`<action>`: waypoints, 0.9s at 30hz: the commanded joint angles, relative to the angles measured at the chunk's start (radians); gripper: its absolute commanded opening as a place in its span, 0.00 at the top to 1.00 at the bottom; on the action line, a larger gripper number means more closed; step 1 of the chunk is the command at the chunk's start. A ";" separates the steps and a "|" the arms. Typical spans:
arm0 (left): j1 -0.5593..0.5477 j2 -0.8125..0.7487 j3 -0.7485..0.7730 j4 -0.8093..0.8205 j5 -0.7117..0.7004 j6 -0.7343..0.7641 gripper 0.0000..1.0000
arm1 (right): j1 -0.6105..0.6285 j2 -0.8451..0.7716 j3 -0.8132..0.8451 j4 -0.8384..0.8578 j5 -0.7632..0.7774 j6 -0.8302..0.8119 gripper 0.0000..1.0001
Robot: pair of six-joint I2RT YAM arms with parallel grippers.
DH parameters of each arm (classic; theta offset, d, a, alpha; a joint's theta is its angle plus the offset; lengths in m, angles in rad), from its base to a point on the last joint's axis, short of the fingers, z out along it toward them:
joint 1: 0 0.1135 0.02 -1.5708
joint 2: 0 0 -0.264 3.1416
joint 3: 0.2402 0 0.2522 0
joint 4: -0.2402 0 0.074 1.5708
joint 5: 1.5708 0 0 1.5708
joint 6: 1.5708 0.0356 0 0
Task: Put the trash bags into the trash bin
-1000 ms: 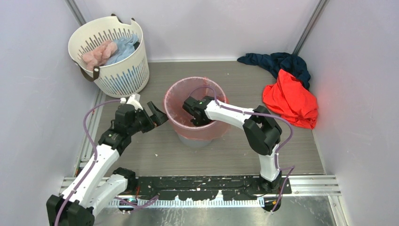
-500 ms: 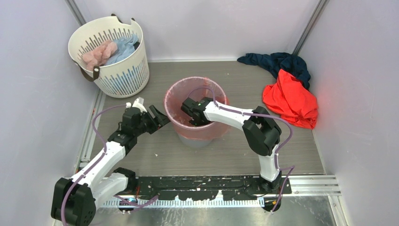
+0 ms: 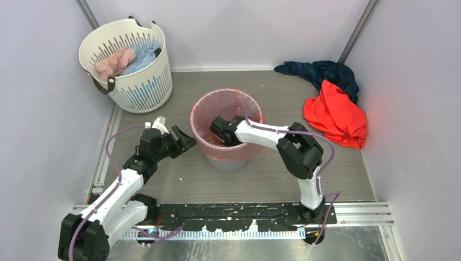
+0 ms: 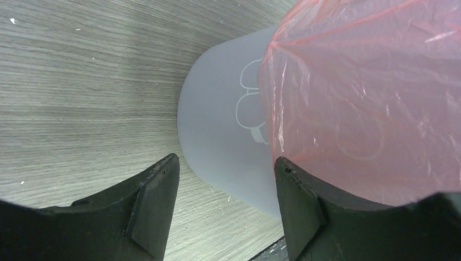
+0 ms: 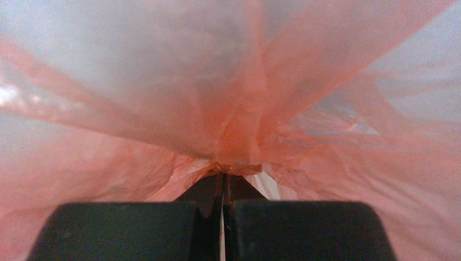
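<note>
The translucent red-pink trash bag (image 3: 202, 138) lines the light grey round trash bin (image 3: 232, 162) in the middle of the floor and hangs over its rim. My right gripper (image 3: 219, 130) reaches down inside the bin; in the right wrist view it (image 5: 224, 176) is shut on a gathered pinch of the bag film (image 5: 234, 147). My left gripper (image 3: 184, 137) is open and empty just left of the bin. The left wrist view shows its fingers (image 4: 155, 204) apart, with the bin wall (image 4: 217, 136) and the bag skirt (image 4: 359, 98) in front.
A white slotted laundry basket (image 3: 126, 62) with pink and blue cloth stands at the back left. A red-orange garment (image 3: 336, 115) and a dark blue one (image 3: 321, 72) lie at the back right by the wall. Metal rails (image 3: 239, 213) run along the near edge.
My left arm has moved down, its gripper now about halfway up beside the bin's left wall. My right gripper has shifted slightly lower inside the bin, still holding the bag.
</note>
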 commanded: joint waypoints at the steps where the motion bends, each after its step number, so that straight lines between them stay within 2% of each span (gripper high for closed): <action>1: -0.003 -0.084 0.021 -0.077 0.012 0.030 0.34 | 0.010 0.000 -0.024 0.026 -0.032 0.026 0.99; 8: -0.003 -0.201 0.043 -0.222 0.008 0.059 0.34 | 0.013 -0.005 -0.048 0.027 -0.035 0.028 0.99; 15: -0.003 -0.255 0.095 -0.328 -0.003 0.095 0.32 | 0.012 0.006 -0.065 0.033 -0.043 0.026 0.99; 27: -0.003 -0.296 0.157 -0.402 -0.010 0.112 0.27 | 0.018 0.015 -0.101 0.075 -0.059 0.043 0.99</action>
